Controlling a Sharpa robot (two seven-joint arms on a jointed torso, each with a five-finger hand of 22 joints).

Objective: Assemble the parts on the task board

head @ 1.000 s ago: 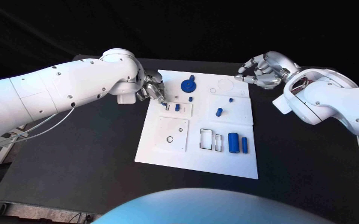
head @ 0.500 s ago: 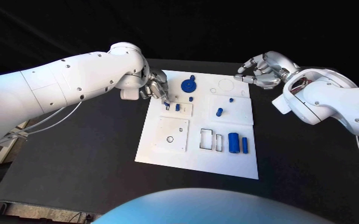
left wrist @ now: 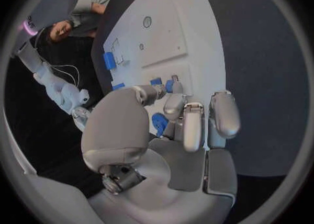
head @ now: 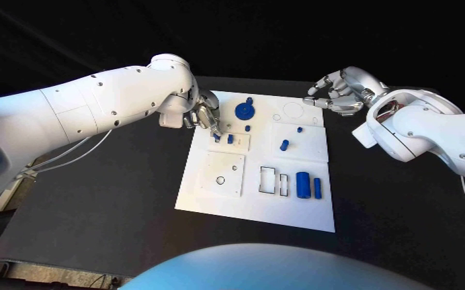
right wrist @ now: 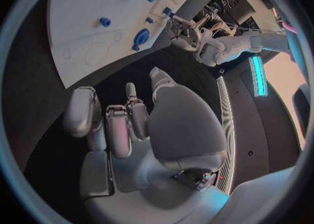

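Left hand (head: 203, 114) sits at upper left of centre in the head view, over the left edge of the task board (head: 223, 199), fingertips down at a small blue peg (head: 215, 137) on a raised white square; whether it pinches the peg or only touches it, cannot tell, since the left wrist view has the fingers covering the contact. Right hand (head: 339, 92), upper right of frame, hangs off the board's far right corner over the black table (head: 97, 223), fingers curled in with nothing in them. Board lies mid-frame, long side running away from the robot. Blue parts counted in the head view: one round gear-like piece (head: 243, 110) near the top, two long cylinders (head: 302, 184) side by side at lower right, one short slanted cylinder (head: 284, 145) mid-board, and about four small pegs including the one under the fingers. Judgement: parts look like light, rigid plastic, smooth, likely slippery; small pegs want a fingertip pinch across the sides, long cylinders a grip at mid-length.
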